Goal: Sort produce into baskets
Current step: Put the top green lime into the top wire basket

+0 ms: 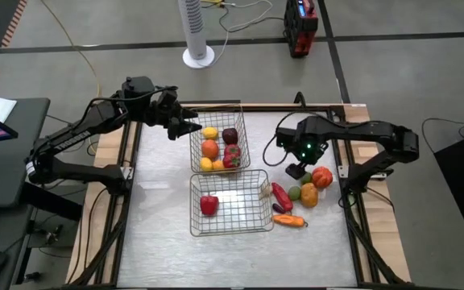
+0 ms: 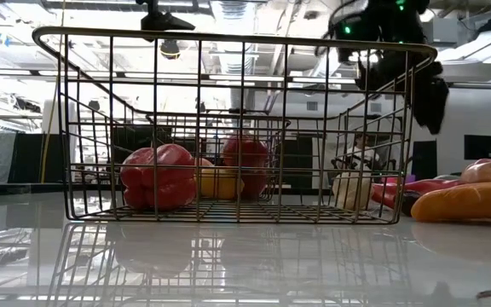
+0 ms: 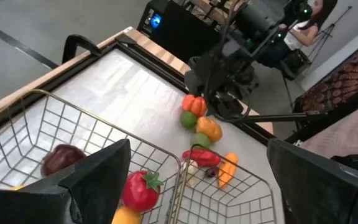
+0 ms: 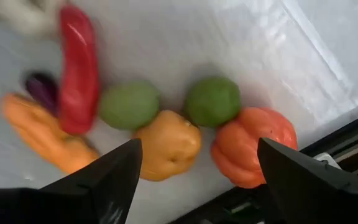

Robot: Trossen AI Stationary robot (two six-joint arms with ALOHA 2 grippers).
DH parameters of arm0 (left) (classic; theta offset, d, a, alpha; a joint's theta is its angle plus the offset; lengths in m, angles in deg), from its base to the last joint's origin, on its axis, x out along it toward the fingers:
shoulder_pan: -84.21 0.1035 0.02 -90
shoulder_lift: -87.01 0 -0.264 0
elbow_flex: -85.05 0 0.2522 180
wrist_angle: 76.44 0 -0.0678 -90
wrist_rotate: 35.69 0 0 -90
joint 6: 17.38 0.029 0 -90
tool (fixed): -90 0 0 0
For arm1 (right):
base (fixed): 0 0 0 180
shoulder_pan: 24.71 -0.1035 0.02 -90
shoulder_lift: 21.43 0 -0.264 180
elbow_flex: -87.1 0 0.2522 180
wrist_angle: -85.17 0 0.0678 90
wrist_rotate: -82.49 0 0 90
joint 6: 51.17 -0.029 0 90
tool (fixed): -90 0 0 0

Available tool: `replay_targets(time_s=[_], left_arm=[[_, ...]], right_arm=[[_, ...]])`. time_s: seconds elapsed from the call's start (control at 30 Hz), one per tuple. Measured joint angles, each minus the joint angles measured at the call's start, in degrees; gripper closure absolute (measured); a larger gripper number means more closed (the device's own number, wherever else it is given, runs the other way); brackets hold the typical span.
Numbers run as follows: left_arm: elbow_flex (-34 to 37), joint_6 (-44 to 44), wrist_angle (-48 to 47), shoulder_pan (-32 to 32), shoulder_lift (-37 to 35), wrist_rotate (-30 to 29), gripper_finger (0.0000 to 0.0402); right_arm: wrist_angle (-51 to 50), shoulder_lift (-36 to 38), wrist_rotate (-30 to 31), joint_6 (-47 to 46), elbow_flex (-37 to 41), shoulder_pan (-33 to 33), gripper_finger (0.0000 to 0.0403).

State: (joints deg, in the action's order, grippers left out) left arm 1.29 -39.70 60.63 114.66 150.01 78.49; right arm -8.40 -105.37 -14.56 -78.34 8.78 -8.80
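The right gripper hangs over the loose produce beside the baskets, its two dark fingers spread wide with nothing between them. Just below that gap, in the right wrist view, sit a lumpy yellow-orange pepper and, touching it on one side, a ribbed orange pumpkin-shaped piece with a matte skin. Behind those two lie a pair of smooth green rounds, one against the pumpkin shape, the other against a long glossy red chili. Past the chili, farther from the fingers, are a small dark purple piece and a tapered orange pepper; a pale piece shows blurred at the far end of the row.

To the side of this gripper, toward the table's middle, stands the near basket, square, of thin silver wire mesh, holding one red bell pepper with waxy lobes. The table under it is white and shiny enough to mirror the wires.

Beyond it, edge to edge, is the far basket, of the same mesh, with a yellow lemon shape, an orange round, a dark maroon round, a red tomato with a green calyx and more yellow pieces at its near end.

The left gripper is farthest from the right one, at the far basket's outer rim, its broad dark fingers apart and empty
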Motion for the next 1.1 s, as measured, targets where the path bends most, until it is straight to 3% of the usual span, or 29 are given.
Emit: replay_targets(time_s=[0.2, 0.77, 1.1], left_arm=[[0.0, 1.32, -0.35, 0.0, 0.0, -0.66, 0.0038], [0.0, 1.45, -1.35, 0.02, -0.02, -3.08, 0.0038], [0.0, -0.9, -1.35, 0.02, -0.02, -6.74, 0.0038]], right_arm=[[6.93, -0.02, -0.06, 0.31, 7.89, 0.52, 0.0068], [18.44, -1.77, 2.6, 6.47, 18.27, -1.37, 0.0076], [23.67, -1.84, 2.48, 11.88, 18.76, -1.04, 0.0131]])
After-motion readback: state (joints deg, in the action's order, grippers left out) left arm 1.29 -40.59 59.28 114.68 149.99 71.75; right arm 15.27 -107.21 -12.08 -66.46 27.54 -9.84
